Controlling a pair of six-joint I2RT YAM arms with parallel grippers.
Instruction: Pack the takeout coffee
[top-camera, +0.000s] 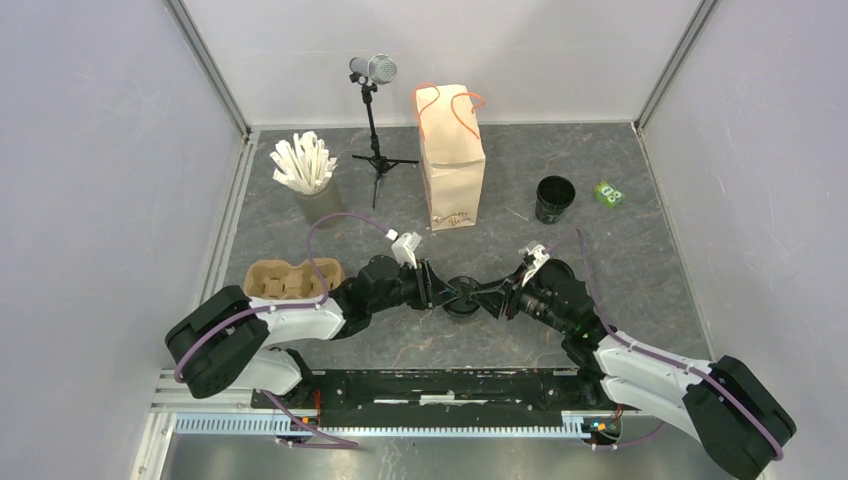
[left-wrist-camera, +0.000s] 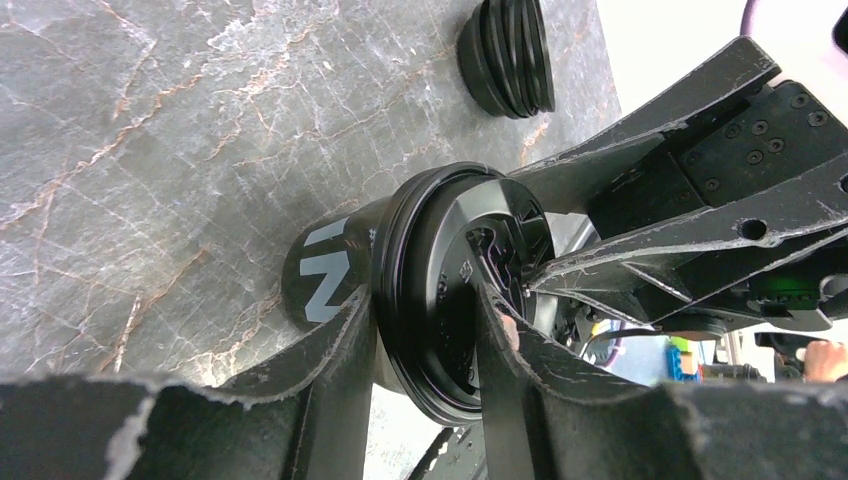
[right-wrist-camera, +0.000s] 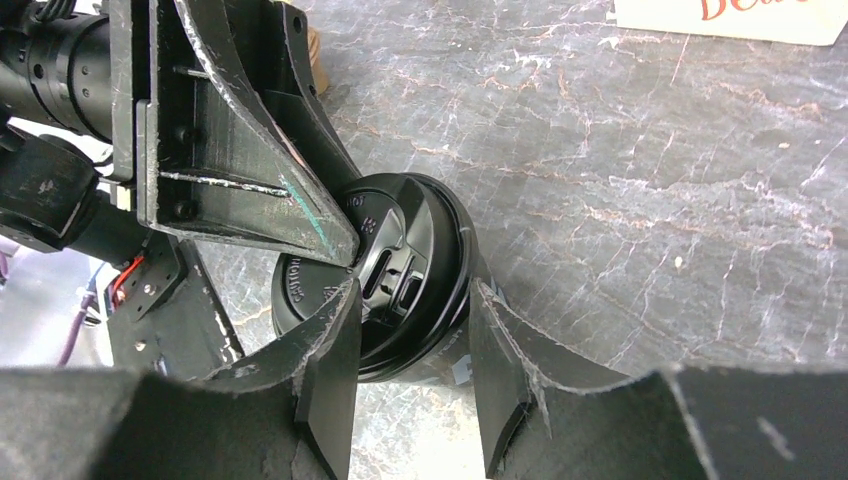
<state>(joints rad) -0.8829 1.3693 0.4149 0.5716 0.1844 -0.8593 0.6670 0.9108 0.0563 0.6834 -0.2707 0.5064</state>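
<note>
The takeout coffee (top-camera: 462, 298), a small black cup with its black lid on, stands at the table's middle front between both arms. In the left wrist view one finger (left-wrist-camera: 335, 345) lies against the cup wall under the lid rim and the other presses the lid top (left-wrist-camera: 450, 290). My left gripper (left-wrist-camera: 425, 310) is shut on the lid's edge. My right gripper (right-wrist-camera: 410, 300) pinches the opposite edge, with one finger (right-wrist-camera: 335, 335) on the lid (right-wrist-camera: 400, 270) and one against the cup side. The brown paper bag (top-camera: 452, 160) stands upright behind them, open at the top.
A second open black cup (top-camera: 555, 198) stands right of the bag, with a small green item (top-camera: 608, 193) beyond it. A grey cup of white sticks (top-camera: 310, 178) and a microphone tripod (top-camera: 376, 150) stand at the back left. A cardboard cup carrier (top-camera: 288, 280) lies by the left arm.
</note>
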